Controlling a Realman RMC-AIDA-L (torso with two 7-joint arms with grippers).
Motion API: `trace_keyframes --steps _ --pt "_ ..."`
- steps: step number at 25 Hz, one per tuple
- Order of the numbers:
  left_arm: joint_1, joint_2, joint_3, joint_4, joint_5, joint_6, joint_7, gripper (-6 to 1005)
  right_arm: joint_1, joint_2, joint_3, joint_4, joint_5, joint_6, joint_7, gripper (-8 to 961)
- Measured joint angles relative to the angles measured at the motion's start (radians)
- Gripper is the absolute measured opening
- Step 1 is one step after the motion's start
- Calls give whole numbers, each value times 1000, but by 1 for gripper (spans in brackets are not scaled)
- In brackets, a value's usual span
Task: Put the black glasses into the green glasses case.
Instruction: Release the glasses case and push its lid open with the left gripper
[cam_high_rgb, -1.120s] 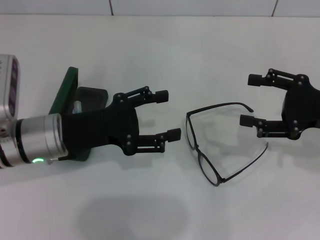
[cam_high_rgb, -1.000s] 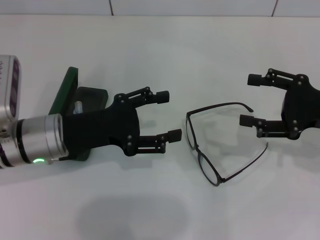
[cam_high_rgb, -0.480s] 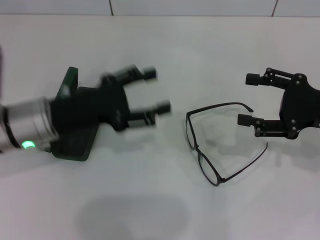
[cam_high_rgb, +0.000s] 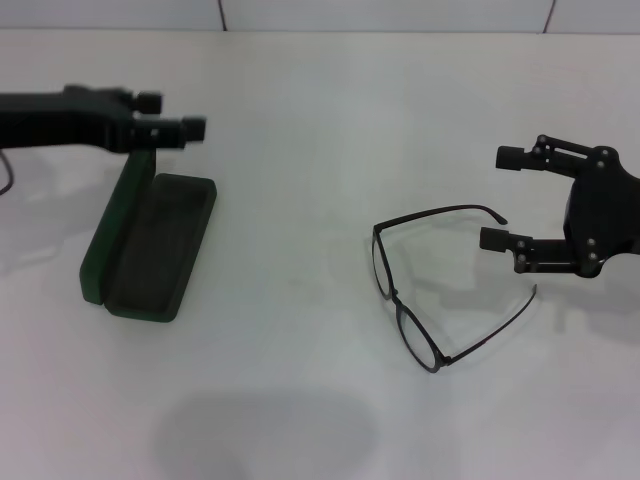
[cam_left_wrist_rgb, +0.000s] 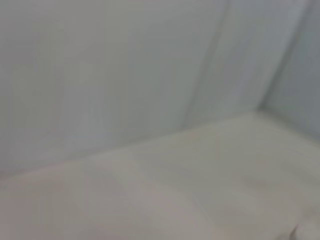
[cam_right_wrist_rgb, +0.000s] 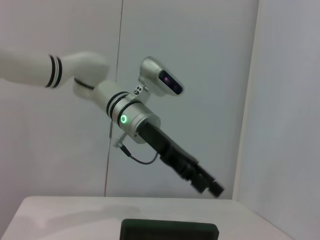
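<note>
Hovering with jaws spread at the frame's right edge, the right gripper (cam_high_rgb: 512, 199) faces the black glasses (cam_high_rgb: 432, 283) lying unfolded at center-right, while the green glasses case (cam_high_rgb: 152, 244) gapes open at left beneath the raised left gripper (cam_high_rgb: 172, 115), its finger state unclear.

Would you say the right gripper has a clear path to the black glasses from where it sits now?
Probably yes. The right gripper sits open just beside the black glasses, its lower finger near the far temple tip, with only bare table between them. The left gripper is off by the green glasses case.
</note>
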Motion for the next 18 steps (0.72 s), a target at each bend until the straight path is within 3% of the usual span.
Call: trace_keyframes --steps 6,18 --pt "35 -81 7 246 312 -5 -201 806 2 3 -3 0 0 24 0 829" --pt "38 -81 74 221 466 -37 -367 741 8 7 -8 0 -9 41 0 829"
